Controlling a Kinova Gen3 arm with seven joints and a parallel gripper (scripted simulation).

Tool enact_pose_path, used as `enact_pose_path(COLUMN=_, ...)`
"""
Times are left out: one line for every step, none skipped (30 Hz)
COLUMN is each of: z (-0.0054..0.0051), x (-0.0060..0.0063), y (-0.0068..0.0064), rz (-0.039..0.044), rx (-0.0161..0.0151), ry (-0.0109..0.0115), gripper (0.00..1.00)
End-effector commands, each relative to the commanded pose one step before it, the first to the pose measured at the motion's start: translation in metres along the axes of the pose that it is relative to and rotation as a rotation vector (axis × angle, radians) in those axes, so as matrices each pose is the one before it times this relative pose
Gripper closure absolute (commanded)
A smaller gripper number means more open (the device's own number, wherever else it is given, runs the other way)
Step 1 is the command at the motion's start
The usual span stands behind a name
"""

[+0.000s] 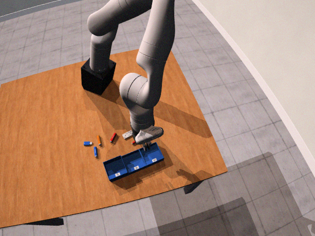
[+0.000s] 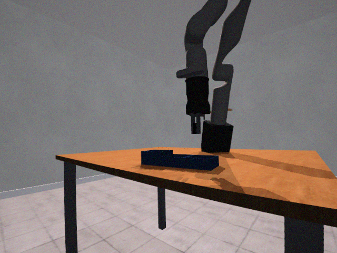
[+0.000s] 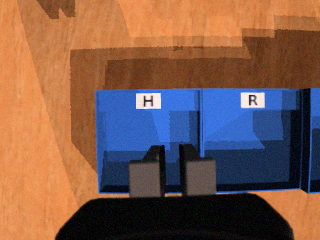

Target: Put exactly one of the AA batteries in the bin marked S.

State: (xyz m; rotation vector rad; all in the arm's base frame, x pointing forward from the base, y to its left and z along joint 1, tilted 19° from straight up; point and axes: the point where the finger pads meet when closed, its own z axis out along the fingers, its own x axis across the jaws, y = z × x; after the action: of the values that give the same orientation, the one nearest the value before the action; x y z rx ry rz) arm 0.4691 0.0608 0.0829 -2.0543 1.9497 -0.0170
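Three blue bins stand in a row near the table's front edge. The wrist view shows the end bin marked H (image 3: 125,125) (image 1: 155,152) and the middle bin marked R (image 3: 235,125) (image 1: 132,161). The third bin (image 1: 114,167) (image 3: 314,140) shows no readable label. My gripper (image 1: 146,146) (image 2: 196,129) (image 3: 172,163) hangs above the H bin near its wall to R, fingers nearly together with only bin floor showing in the narrow gap. A blue battery (image 1: 95,151), an orange battery (image 1: 99,140) and a red battery (image 1: 112,137) lie on the table behind the bins.
A blue USB stick (image 1: 87,143) and a small white block (image 1: 127,134) lie among the batteries. Another small red thing (image 1: 133,142) is half hidden by my wrist. The arm's black base (image 1: 98,76) stands at the back. The table edge (image 2: 190,187) is close beyond the bins.
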Motion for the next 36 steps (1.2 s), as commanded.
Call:
enact_pose_path(z=-0.03232, x=-0.00983, y=-0.01016, rz=-0.01067, rx=0.02958, ry=-0.01392, gripper=0.69)
enact_pose_path(z=-0.00833, x=0.0, y=-0.00001, rz=0.0, rx=0.0, ry=-0.00001, gripper=0.69)
enact_pose_path(z=0.0, x=0.0, y=0.0, rz=0.0, rx=0.0, ry=0.0, gripper=0.69)
enact_pose_path(z=0.0, x=0.0, y=0.0, rz=0.0, rx=0.0, ry=0.0, gripper=0.69)
enact_pose_path(z=-0.00834, x=-0.00001, y=-0.00002, rz=0.0, rx=-0.00001, ry=0.0, gripper=0.69)
enact_pose_path(z=-0.00833, x=0.0, y=0.0, rz=0.0, rx=0.0, ry=-0.00001, gripper=0.69)
enact_pose_path(z=-0.00833, x=0.0, y=-0.00001, rz=0.0, rx=0.0, ry=-0.00001, gripper=0.69)
enact_pose_path(z=-0.00833, x=0.0, y=-0.00001, rz=0.0, rx=-0.00001, ry=-0.00001, gripper=0.69)
enact_pose_path(z=-0.00833, x=0.0, y=-0.00001, rz=0.0, rx=-0.00001, ry=-0.00001, gripper=0.69)
enact_pose_path(z=-0.00833, x=0.0, y=-0.00001, rz=0.0, rx=-0.00001, ry=-0.00001, gripper=0.69)
enact_pose_path(z=-0.00833, x=0.0, y=-0.00001, rz=0.0, rx=-0.00001, ry=0.0, gripper=0.69)
enact_pose_path(z=-0.00111, x=-0.00001, y=0.0, rz=0.0, rx=0.0, ry=0.0, gripper=0.69)
enact_pose_path(z=-0.00001, x=-0.00001, y=0.0, rz=0.0, rx=0.0, ry=0.0, gripper=0.69)
enact_pose_path(z=0.00005, x=0.00005, y=0.0, rz=-0.00001, rx=0.00001, ry=-0.00002, gripper=0.69)
enact_pose_path(z=-0.00002, x=-0.00002, y=0.0, rz=0.0, rx=-0.00001, ry=0.00001, gripper=0.69)
enact_pose_path(z=-0.00001, x=-0.00001, y=0.0, rz=0.0, rx=0.0, ry=0.00001, gripper=0.69)
enact_pose_path(z=-0.00001, x=-0.00001, y=0.0, rz=0.0, rx=0.0, ry=0.0, gripper=0.69)
enact_pose_path(z=-0.00001, x=-0.00001, y=0.0, rz=0.0, rx=0.0, ry=0.0, gripper=0.69)
enact_pose_path(z=0.0, x=0.0, y=0.0, rz=0.0, rx=0.0, ry=0.0, gripper=0.69)
enact_pose_path(z=0.0, x=0.0, y=0.0, rz=0.0, rx=0.0, ry=0.0, gripper=0.69)
enact_pose_path(z=0.0, x=0.0, y=0.0, rz=0.0, rx=0.0, ry=0.0, gripper=0.69)
enact_pose_path(z=0.00002, x=0.00002, y=-0.00002, rz=0.0, rx=-0.00001, ry=-0.00001, gripper=0.69)
enact_pose_path(z=-0.00001, x=-0.00001, y=0.0, rz=0.0, rx=0.0, ry=0.0, gripper=0.69)
enact_pose_path(z=-0.00001, x=-0.00001, y=0.0, rz=0.0, rx=0.0, ry=0.0, gripper=0.69)
enact_pose_path(z=0.0, x=0.0, y=0.0, rz=0.0, rx=0.0, ry=0.0, gripper=0.69)
enact_pose_path(z=0.00439, x=0.00405, y=0.00578, rz=0.05, rx=-0.00002, ry=0.00002, gripper=0.4)
enact_pose_path(z=0.00438, x=0.00433, y=0.00557, rz=0.05001, rx=-0.00002, ry=0.00003, gripper=0.4)
enact_pose_path(z=0.00447, x=0.00466, y=0.00535, rz=0.04999, rx=0.0, ry=-0.00001, gripper=0.4)
enact_pose_path(z=0.00441, x=0.00489, y=0.00511, rz=0.05, rx=-0.00002, ry=0.00002, gripper=0.4)
enact_pose_path(z=0.00441, x=0.00514, y=0.00485, rz=0.05, rx=-0.00001, ry=0.00002, gripper=0.4)
enact_pose_path(z=0.00441, x=0.00538, y=0.00459, rz=0.05, rx=-0.00001, ry=0.00002, gripper=0.4)
enact_pose_path(z=0.00441, x=0.0056, y=0.00432, rz=0.05, rx=-0.00001, ry=0.00002, gripper=0.4)
enact_pose_path(z=0.00441, x=0.00581, y=0.00403, rz=0.05, rx=-0.00001, ry=0.00002, gripper=0.4)
enact_pose_path(z=0.00441, x=0.006, y=0.00373, rz=0.05, rx=-0.00001, ry=0.00002, gripper=0.4)
enact_pose_path(z=0.00441, x=0.00618, y=0.00343, rz=0.05, rx=-0.00001, ry=0.00002, gripper=0.4)
enact_pose_path(z=0.00448, x=0.00639, y=0.00312, rz=0.04999, rx=0.00001, ry=-0.00001, gripper=0.4)
